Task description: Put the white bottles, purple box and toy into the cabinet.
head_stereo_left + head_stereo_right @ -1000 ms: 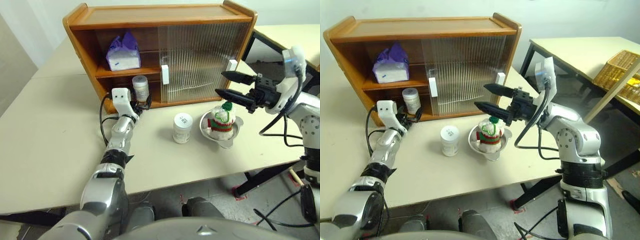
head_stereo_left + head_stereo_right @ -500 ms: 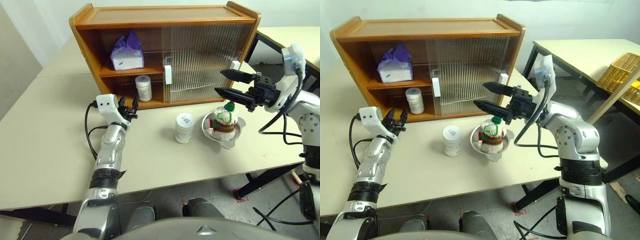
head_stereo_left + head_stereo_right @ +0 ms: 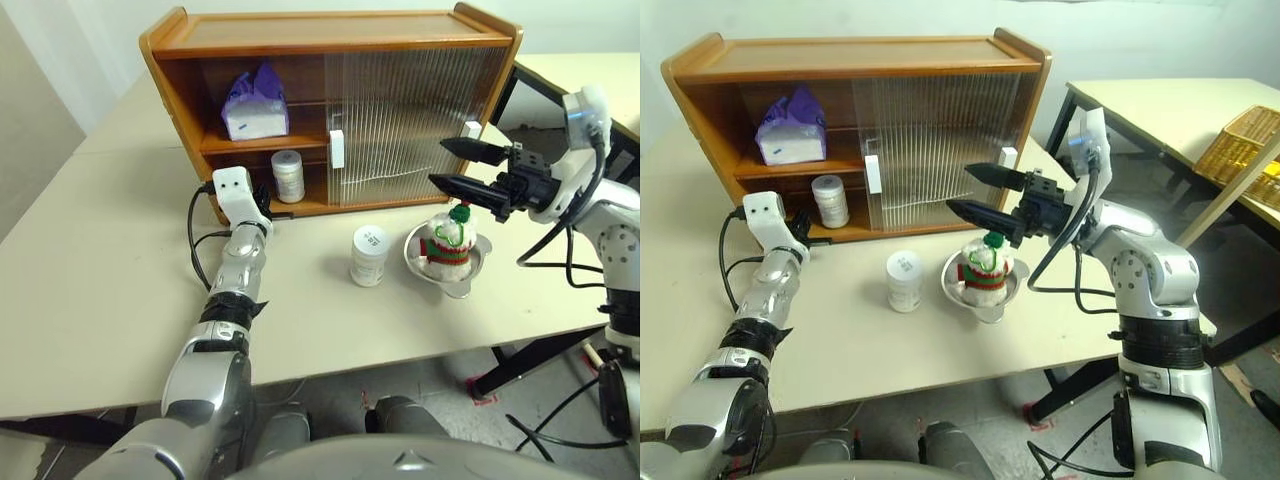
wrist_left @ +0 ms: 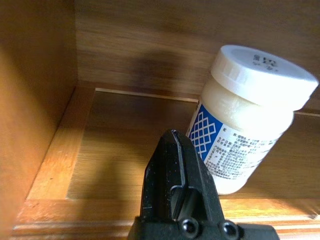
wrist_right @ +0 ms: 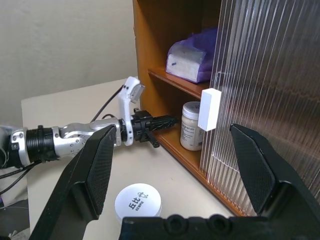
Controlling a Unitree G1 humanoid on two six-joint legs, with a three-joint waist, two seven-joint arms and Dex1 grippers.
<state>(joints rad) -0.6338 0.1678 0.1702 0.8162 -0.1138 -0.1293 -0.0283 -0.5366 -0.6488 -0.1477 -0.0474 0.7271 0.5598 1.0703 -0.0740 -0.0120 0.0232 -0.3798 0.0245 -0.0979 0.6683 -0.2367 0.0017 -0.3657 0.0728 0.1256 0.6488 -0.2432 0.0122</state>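
A wooden cabinet stands on a pale bench. The purple box sits on its upper shelf, one white bottle on the lower shelf. The left tool, pinched shut and empty, points in at the lower shelf's edge beside that bottle. A second bottle waits on the bench beside a steel bowl holding the toy. The right tool hovers above the toy, spread wide. Likely next: pushing the shelf bottle further along. Ribbed doors blur the cabinet's right half.
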